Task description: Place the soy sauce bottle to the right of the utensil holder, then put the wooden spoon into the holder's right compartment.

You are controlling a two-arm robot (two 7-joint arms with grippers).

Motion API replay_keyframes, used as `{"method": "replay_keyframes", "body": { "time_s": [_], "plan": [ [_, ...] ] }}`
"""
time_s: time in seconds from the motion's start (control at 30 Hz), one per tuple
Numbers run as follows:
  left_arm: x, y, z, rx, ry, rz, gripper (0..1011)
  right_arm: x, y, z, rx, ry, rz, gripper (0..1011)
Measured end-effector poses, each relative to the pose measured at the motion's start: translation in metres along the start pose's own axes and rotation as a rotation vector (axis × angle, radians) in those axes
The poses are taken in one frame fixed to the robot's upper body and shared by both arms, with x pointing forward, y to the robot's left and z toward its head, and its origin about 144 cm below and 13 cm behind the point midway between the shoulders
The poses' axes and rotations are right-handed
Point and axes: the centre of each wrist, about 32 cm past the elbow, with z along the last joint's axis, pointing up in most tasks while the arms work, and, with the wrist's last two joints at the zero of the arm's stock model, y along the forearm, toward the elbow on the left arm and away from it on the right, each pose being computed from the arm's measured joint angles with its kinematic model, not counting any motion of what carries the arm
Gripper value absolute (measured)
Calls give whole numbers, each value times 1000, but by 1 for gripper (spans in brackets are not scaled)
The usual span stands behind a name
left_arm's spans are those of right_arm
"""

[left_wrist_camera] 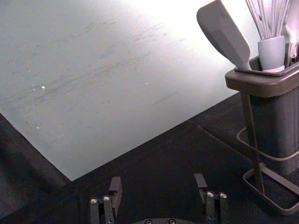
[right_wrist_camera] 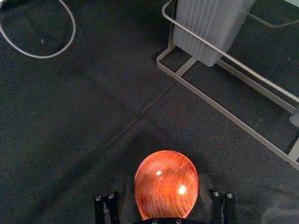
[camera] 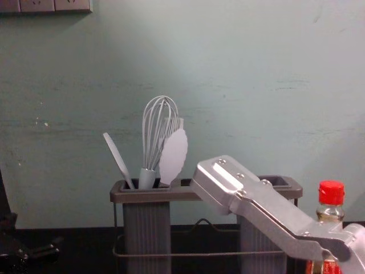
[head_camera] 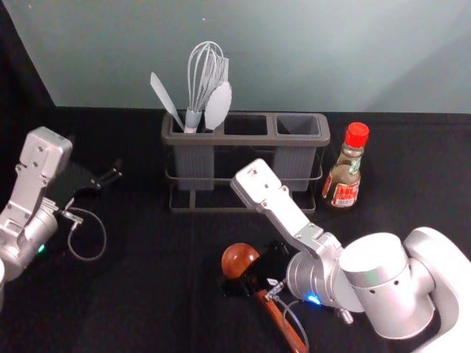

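Observation:
The soy sauce bottle (head_camera: pixel 344 175), red-capped, stands upright just right of the grey utensil holder (head_camera: pixel 246 138); the chest view has the bottle (camera: pixel 331 212) at lower right. In front of the holder the wooden spoon lies on the table, its round bowl (head_camera: pixel 240 260) toward the holder and its handle (head_camera: pixel 285 323) toward the robot. My right gripper (head_camera: pixel 256 278) is low over the spoon's neck; in the right wrist view the gripper (right_wrist_camera: pixel 164 205) is open, with the bowl (right_wrist_camera: pixel 167 184) between its fingers. My left gripper (head_camera: pixel 110 176), idle left of the holder, is open and empty in its wrist view (left_wrist_camera: pixel 158 186).
A whisk (head_camera: pixel 199 77), a spatula (head_camera: pixel 165 99) and a pale spoon-like utensil (head_camera: pixel 218 107) stand toward the holder's left. The right compartment (head_camera: pixel 297 125) has no utensil in it. A grey-green wall (head_camera: pixel 309 55) rises behind. The right forearm crosses the front right.

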Motion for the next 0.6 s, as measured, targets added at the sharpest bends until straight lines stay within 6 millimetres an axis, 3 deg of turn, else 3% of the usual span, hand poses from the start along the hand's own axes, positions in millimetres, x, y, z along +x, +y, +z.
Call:
{"method": "replay_keyframes", "body": {
  "time_s": [0.6],
  "plan": [
    [0,0,0,0,0,0,1011,2,5,2,-8,-5,-7,1000]
  ]
}}
